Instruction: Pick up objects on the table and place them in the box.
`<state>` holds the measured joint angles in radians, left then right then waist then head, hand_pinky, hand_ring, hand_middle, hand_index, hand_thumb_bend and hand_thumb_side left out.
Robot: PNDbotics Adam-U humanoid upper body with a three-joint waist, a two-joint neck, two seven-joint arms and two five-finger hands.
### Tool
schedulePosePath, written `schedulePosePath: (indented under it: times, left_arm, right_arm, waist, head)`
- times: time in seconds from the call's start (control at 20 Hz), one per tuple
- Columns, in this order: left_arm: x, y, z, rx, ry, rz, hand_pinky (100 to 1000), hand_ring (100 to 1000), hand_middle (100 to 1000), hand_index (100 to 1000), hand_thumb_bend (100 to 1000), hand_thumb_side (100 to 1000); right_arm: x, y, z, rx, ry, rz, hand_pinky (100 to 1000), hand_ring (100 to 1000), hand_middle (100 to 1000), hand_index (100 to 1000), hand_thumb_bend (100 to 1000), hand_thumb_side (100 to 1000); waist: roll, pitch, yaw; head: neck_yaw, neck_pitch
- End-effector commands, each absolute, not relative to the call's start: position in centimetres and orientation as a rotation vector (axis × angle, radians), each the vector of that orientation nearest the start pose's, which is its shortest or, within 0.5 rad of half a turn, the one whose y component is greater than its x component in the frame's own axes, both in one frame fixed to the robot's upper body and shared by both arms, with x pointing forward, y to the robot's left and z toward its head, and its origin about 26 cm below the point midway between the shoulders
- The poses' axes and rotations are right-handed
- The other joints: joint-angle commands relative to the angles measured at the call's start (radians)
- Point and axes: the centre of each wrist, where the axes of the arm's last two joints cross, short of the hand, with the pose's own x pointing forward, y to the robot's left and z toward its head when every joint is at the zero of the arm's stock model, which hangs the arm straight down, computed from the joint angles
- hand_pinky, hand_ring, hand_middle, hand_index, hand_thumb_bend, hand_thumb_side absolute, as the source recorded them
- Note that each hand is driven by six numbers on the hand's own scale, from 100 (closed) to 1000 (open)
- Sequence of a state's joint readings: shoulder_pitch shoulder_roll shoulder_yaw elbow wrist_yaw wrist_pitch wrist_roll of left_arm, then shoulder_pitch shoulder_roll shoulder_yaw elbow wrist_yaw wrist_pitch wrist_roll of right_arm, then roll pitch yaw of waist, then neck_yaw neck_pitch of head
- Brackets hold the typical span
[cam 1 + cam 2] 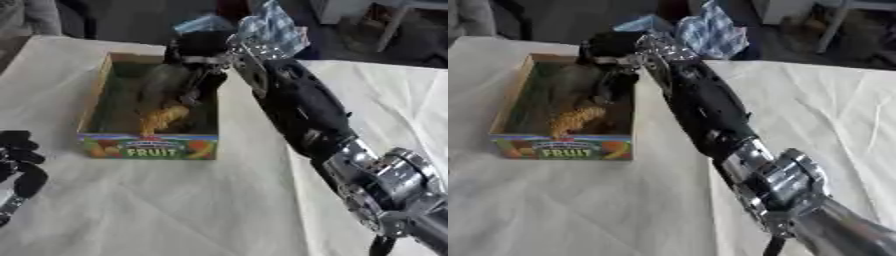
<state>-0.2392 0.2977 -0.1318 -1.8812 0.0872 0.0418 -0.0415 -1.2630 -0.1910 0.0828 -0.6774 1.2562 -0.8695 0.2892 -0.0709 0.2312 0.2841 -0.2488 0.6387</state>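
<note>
Over the box (98, 95) I am holding my right hand (197, 55), fingers pointing nearly level, grip unclear; a yellow thing (162, 119) is lying inside; left hand (19, 165) is resting open.

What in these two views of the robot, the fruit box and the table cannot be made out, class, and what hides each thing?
- Right hand, both views: blurred and dark over the box; whether it holds anything cannot be told.
- Yellow thing in the box: too blurred to identify.
- Left hand: cut off by the left eye view's left edge, absent from the right eye view.
- Blue-and-white bundle beyond the table: partly hidden by the right arm.
</note>
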Motion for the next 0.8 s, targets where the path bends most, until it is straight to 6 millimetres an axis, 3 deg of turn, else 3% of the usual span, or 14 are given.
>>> schedulePosePath:
  times: [0.05, 0.15, 0.25, 0.35, 0.6, 0.8]
  left_arm:
    - [30.6, 23.5, 15.2, -0.068, -2.05, -0.427, 532, 580, 575, 719, 767, 413]
    - [30.6, 23.5, 15.2, -0.068, -2.05, -0.426, 532, 580, 574, 719, 767, 413]
    - [30.6, 23.5, 15.2, -0.068, -2.05, -0.425, 533, 580, 574, 720, 766, 413]
    - [30.7, 23.5, 15.2, -0.068, -2.049, -0.424, 533, 580, 574, 720, 766, 413]
    - [30.7, 23.5, 15.1, -0.068, -2.048, -0.423, 533, 580, 574, 720, 765, 413]
    - [30.7, 23.5, 15.1, -0.067, -2.047, -0.422, 533, 580, 574, 720, 764, 413]
  right_arm:
    - [51.4, -15.2, 25.8, 0.793, 1.947, -2.47, 655, 494, 463, 772, 100, 842]
    - [51.4, -15.2, 25.7, 0.806, 1.954, -2.448, 658, 503, 482, 789, 100, 865]
    - [51.4, -15.0, 25.8, 0.816, 1.966, -2.41, 700, 629, 694, 894, 156, 936]
    - [51.3, -14.6, 26.0, 0.817, 1.985, -2.363, 736, 734, 806, 940, 188, 937]
    - [50.9, -13.7, 26.9, 0.802, 2.036, -2.249, 799, 835, 923, 963, 259, 917]
    - [50.7, -13.3, 27.6, 0.797, 2.04, -2.209, 832, 878, 976, 973, 334, 957]
  waist:
    - [0.01, -0.013, 0.0]
    - [0.01, -0.012, 0.0]
    - [0.009, -0.012, -0.001]
    - [0.009, -0.012, -0.002]
    - [0.005, -0.013, -0.003]
    - [0.002, -0.015, -0.004]
  head:
    - [0.0, -0.014]
    - [0.0, -0.016]
    - [0.001, -0.017]
    - [0.002, -0.019]
    - [0.003, -0.021]
    - [0.003, -0.021]
